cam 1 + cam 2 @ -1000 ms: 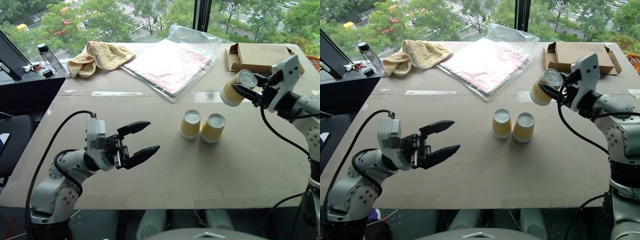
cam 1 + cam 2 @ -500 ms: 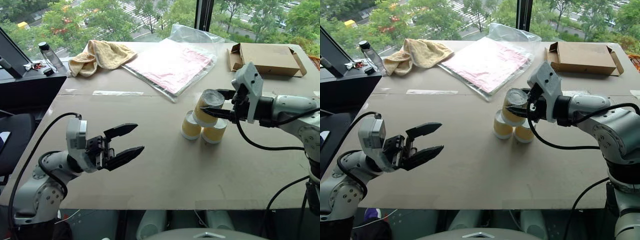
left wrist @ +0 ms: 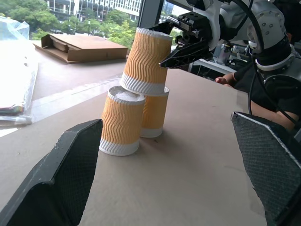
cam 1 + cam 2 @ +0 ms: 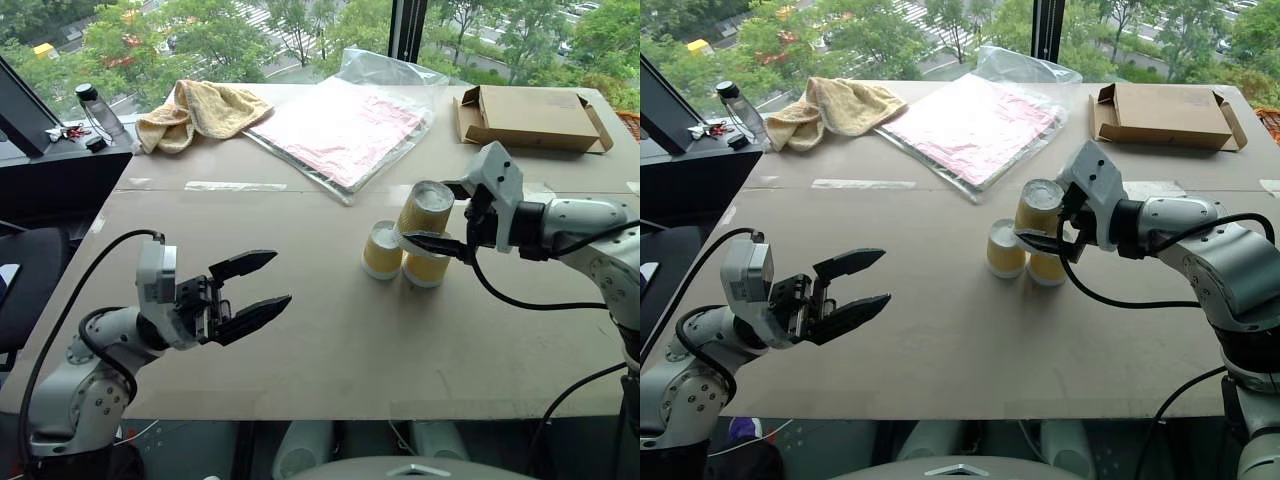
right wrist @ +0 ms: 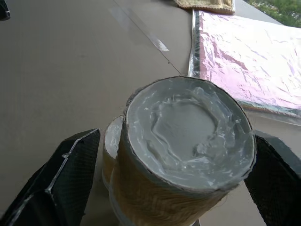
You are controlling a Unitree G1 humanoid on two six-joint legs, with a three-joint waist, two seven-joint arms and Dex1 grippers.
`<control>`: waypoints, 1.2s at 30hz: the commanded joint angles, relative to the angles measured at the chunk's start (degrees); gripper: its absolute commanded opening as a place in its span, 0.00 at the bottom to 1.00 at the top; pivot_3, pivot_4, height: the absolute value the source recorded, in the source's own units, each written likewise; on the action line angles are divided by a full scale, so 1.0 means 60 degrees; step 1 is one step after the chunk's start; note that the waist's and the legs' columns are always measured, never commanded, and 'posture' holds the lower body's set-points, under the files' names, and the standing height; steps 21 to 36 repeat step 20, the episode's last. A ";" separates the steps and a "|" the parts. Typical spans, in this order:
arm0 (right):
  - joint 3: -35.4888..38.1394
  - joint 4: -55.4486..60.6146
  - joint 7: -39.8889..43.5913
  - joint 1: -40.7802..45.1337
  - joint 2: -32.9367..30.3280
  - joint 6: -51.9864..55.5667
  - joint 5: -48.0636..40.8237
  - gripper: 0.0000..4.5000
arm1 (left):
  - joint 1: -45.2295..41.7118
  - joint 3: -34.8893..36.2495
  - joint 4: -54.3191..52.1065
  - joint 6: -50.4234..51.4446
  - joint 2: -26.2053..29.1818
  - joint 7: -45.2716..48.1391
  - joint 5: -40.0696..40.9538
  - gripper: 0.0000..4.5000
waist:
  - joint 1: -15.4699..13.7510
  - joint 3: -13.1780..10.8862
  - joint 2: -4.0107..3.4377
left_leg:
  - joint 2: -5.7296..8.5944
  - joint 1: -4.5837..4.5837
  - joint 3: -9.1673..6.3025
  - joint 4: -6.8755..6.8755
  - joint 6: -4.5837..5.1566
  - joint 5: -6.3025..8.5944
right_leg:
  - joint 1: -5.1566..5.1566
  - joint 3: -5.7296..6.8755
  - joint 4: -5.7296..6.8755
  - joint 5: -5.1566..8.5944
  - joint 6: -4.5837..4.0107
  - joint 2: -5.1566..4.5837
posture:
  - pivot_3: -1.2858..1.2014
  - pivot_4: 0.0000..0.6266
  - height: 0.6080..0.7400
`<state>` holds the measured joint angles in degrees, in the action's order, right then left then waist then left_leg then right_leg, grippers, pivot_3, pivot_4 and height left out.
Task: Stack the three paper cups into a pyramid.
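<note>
Left eye view shows the wide brown desk (image 4: 330, 330) with a pink plastic-wrapped sheet (image 4: 340, 125), a flat cardboard box (image 4: 530, 115) and a yellow towel (image 4: 205, 108) along its far side. Mid-desk, two base cups (image 4: 382, 250) stand upside down and touching, and the top cup (image 4: 425, 210), also inverted, sits across them with a tilt, its top leaning away from the left base cup. The right tool (image 4: 440, 215) flanks that top cup, one black finger on each side with its fingers spread apart; whether a pad is touching the ribbed wall I cannot tell. The right arm is plainly the nearer one, so any nudge to straighten the cup looks like its job. The left tool (image 4: 248, 290) hangs well apart from the stack, over the desk's near-left part, fingers apart and empty. The left wrist view shows the lean side-on, while the right wrist view shows the top cup's white base from above.
</note>
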<state>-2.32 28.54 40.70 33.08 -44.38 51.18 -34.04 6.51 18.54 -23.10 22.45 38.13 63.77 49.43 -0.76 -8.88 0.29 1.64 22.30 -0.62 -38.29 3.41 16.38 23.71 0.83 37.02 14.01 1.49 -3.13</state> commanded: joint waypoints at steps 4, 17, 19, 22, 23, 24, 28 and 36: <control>0.2889 0.1323 0.0763 -0.1937 -0.0609 -0.1063 -0.0760 0.98 | 0.0042 -0.0648 -0.0262 -0.0002 0.0069 -0.0683 -0.0942 1.00 | -0.0036 0.0002 0.0003 | 0.0003 0.0039 -0.0020 -0.0005 -0.0002 -0.0001 | 0.0011 0.0016 -0.0026 -0.0002 0.0004 -0.0002 | 0.52 0.24 1.00; 0.5896 0.2052 0.1885 -1.0172 0.1873 -0.5262 0.0833 0.98 | 0.0746 -0.0605 0.0977 -0.0664 0.0317 -0.0104 -0.1876 1.00 | 0.0019 0.0017 -0.0009 | -0.0002 0.0000 -0.0029 -0.0004 0.0032 0.0022 | -0.0030 0.0002 -0.0022 0.0000 0.0007 0.0008 | 0.52 0.24 1.00; 0.5677 0.1833 0.1870 -1.0426 0.2072 -0.5720 0.1107 0.98 | 0.0723 -0.0627 0.1110 -0.0733 0.0345 -0.0023 -0.1949 1.00 | 0.0004 0.0018 -0.0008 | -0.0004 -0.0031 -0.0018 -0.0005 0.0032 0.0023 | -0.0052 -0.0004 -0.0022 0.0003 0.0001 0.0005 | 0.52 0.24 1.00; 0.5587 0.1726 0.1843 -1.0495 0.2136 -0.5911 0.1220 0.98 | 0.0625 -0.0676 0.1188 -0.0844 0.0282 -0.0087 -0.2060 1.00 | 0.0004 0.0018 -0.0008 | -0.0005 -0.0046 -0.0017 -0.0007 0.0032 0.0022 | -0.0065 -0.0005 -0.0022 0.0017 -0.0025 0.0004 | 0.52 0.24 1.00; 0.5587 0.1726 0.1843 -1.0495 0.2136 -0.5911 0.1220 0.98 | 0.0625 -0.0676 0.1188 -0.0844 0.0282 -0.0087 -0.2060 1.00 | 0.0004 0.0018 -0.0008 | -0.0005 -0.0046 -0.0017 -0.0007 0.0032 0.0022 | -0.0065 -0.0005 -0.0022 0.0017 -0.0025 0.0004 | 0.52 0.24 1.00; 0.5587 0.1726 0.1843 -1.0495 0.2136 -0.5911 0.1220 0.98 | 0.0625 -0.0676 0.1188 -0.0844 0.0282 -0.0087 -0.2060 1.00 | 0.0004 0.0018 -0.0008 | -0.0005 -0.0046 -0.0017 -0.0007 0.0032 0.0022 | -0.0065 -0.0005 -0.0022 0.0017 -0.0025 0.0004 | 0.52 0.24 1.00; 0.5587 0.1726 0.1843 -1.0495 0.2136 -0.5911 0.1220 0.98 | 0.0625 -0.0676 0.1188 -0.0844 0.0282 -0.0087 -0.2060 1.00 | 0.0004 0.0018 -0.0008 | -0.0005 -0.0046 -0.0017 -0.0007 0.0032 0.0022 | -0.0065 -0.0005 -0.0022 0.0017 -0.0025 0.0004 | 0.52 0.24 1.00; 0.5587 0.1726 0.1843 -1.0495 0.2136 -0.5911 0.1220 0.98 | 0.0625 -0.0676 0.1188 -0.0844 0.0282 -0.0087 -0.2060 1.00 | 0.0004 0.0018 -0.0008 | -0.0005 -0.0046 -0.0017 -0.0007 0.0032 0.0022 | -0.0065 -0.0005 -0.0022 0.0017 -0.0025 0.0004 | 0.52 0.24 1.00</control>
